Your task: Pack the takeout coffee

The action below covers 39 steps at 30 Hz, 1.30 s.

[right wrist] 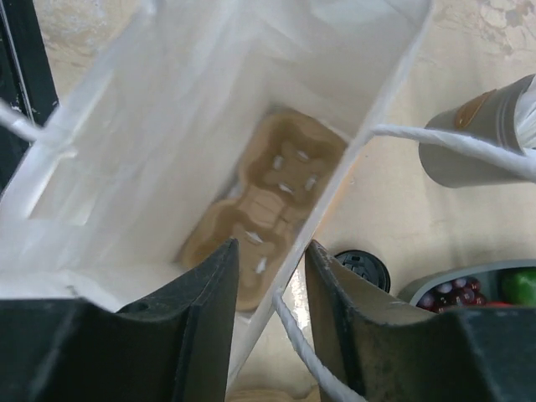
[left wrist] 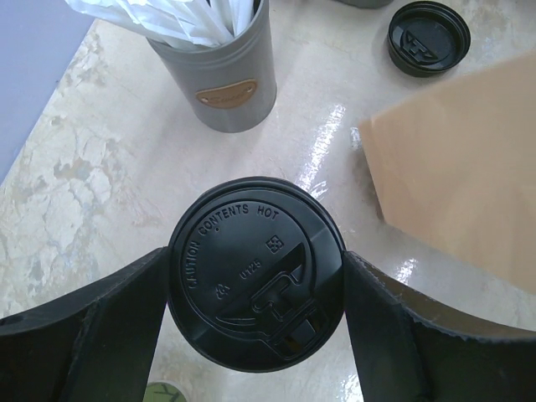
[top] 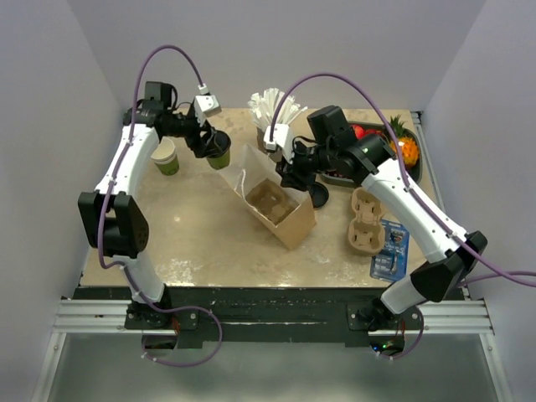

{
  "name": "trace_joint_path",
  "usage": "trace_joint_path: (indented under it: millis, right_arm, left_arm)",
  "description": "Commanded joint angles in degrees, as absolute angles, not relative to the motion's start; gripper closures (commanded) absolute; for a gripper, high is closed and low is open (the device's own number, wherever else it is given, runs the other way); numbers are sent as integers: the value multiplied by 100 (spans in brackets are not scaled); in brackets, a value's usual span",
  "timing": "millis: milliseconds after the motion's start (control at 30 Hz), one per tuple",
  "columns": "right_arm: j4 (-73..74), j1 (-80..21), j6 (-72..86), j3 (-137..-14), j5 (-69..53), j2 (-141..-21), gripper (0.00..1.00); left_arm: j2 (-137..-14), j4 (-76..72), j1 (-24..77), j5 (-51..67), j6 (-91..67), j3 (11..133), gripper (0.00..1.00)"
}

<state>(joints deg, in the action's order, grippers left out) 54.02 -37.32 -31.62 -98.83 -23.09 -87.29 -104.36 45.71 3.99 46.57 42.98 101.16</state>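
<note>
The takeout coffee (top: 219, 152) is a small green cup with a black lid (left wrist: 255, 272). My left gripper (top: 213, 144) is shut on it at the back left of the table, one finger (left wrist: 109, 327) on each side under the lid's rim. The brown paper bag (top: 276, 203) stands open mid-table with a cardboard cup carrier (right wrist: 268, 197) at its bottom. My right gripper (right wrist: 272, 251) is open and straddles the bag's right wall and a white string handle (right wrist: 306, 352), with a gap left on both sides.
A second green cup (top: 166, 156) stands left of the held one. A grey cup of white straws (top: 272, 113) is at the back. A loose black lid (top: 319, 197) lies right of the bag. A spare carrier (top: 366, 219), a blue packet (top: 389, 249) and a fruit tray (top: 394, 144) fill the right side.
</note>
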Motion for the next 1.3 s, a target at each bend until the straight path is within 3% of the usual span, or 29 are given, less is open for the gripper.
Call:
trace_joint_path:
  millis: [0, 133, 167, 267, 300, 400, 600, 967, 1267]
  right_arm:
    - [5202, -3683, -2892, -10010, -2574, -8692, 66]
    - [5528, -3691, -2830, -10248, -3154, -8675, 73]
    - [5581, -3683, -2856, -10205, -3268, -8623, 73]
    - [5607, -3691, -3014, -9915, -3217, -8543, 61]
    - [5547, -3674, -3006, -9784, -3173, -8491, 52]
    - [5283, -3683, -2840, -9607, -3182, -8403, 37]
    - [4957, -3586, -2313, -9694, -3287, -8490, 27]
    - [5116, -3472, -1987, -10144, -3595, -8411, 18]
    - [5009, -3059, -1415, -9843, -5080, -8631, 17]
  left_arm:
    - [-10099, 4720, 325, 4632, 4122, 10336, 60]
    - [-9906, 4772, 316, 4562, 4008, 10301, 71]
    - [-9879, 4781, 316, 4570, 3964, 10283, 81]
    - [-9747, 4825, 316, 4579, 3859, 10213, 94]
    - [-9712, 4808, 316, 4579, 3841, 10152, 100]
    - [-9519, 4702, 316, 4544, 3692, 9985, 100]
    - [-9360, 4605, 316, 4509, 3560, 9826, 100]
    - [-8930, 4518, 316, 5061, 3130, 9765, 100]
    - [-8631, 4324, 325, 5343, 2795, 9844, 100]
